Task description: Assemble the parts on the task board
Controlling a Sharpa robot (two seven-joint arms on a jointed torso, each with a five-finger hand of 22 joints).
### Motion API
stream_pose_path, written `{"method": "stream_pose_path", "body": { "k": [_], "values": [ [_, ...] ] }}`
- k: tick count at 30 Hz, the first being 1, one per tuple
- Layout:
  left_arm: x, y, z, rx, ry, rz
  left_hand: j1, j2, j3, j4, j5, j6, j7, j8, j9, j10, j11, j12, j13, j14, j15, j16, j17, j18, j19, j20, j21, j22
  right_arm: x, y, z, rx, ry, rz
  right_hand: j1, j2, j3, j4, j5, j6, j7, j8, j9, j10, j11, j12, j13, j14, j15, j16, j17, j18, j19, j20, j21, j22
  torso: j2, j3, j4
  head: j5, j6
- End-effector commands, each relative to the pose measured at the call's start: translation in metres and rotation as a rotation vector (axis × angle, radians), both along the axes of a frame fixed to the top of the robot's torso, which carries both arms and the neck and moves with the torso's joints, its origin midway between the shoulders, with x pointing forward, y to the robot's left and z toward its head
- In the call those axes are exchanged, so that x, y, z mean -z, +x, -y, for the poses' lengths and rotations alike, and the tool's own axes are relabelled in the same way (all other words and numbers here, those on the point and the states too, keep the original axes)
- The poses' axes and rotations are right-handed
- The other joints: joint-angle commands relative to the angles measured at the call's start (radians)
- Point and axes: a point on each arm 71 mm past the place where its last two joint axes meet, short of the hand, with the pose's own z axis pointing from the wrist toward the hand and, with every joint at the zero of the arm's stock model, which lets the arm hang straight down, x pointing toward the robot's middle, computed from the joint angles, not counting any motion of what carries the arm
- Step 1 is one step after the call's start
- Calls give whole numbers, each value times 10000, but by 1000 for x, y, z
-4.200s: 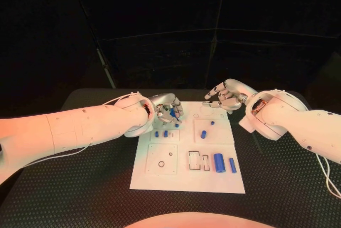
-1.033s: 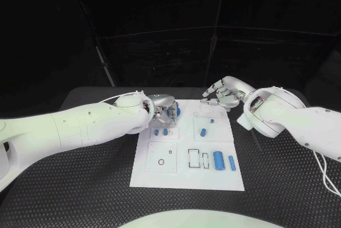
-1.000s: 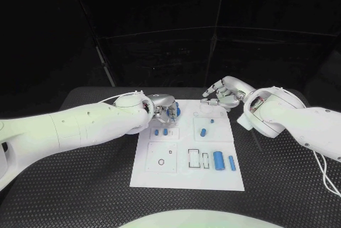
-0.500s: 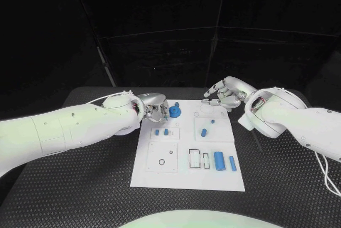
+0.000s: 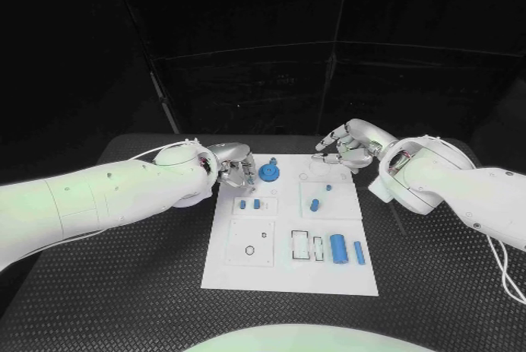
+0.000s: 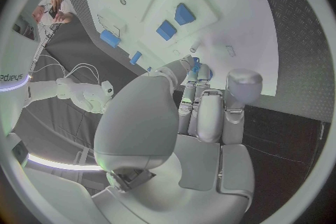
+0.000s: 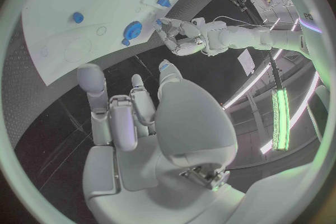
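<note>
I am hovering my empty, loosely curled left hand (image 5: 237,169) beside the blue gear (image 5: 268,172) on the task board (image 5: 292,280), probably picking another part next.

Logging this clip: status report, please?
Left hand empty, beside blue round part on task board. Right hand open at board's far edge. Nothing in the way.

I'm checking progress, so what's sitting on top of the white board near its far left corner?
A round blue gear-like part sits on the task board there, beside the left hand. Whether it is seated on a peg underneath cannot be seen.
</note>
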Motion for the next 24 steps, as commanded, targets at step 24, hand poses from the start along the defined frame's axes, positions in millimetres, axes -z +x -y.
{"method": "stream_pose_path", "body": {
  "k": [24],
  "values": [
    [9,3,7,9,306,-765,-202,-97,29,-30,-19,45,33,-140,-10,89,14,-118,21,214,15,41,-49,-163,-25,-13,43,28,-2,0,-2,-54,90,113,-4,106,-71,-16,60,19,-30,76,3,-35,-51,6,6,641,-74,-59,662,139,-41,-50,-40,-9,5,1,5,-10,-56]
  ]
}}
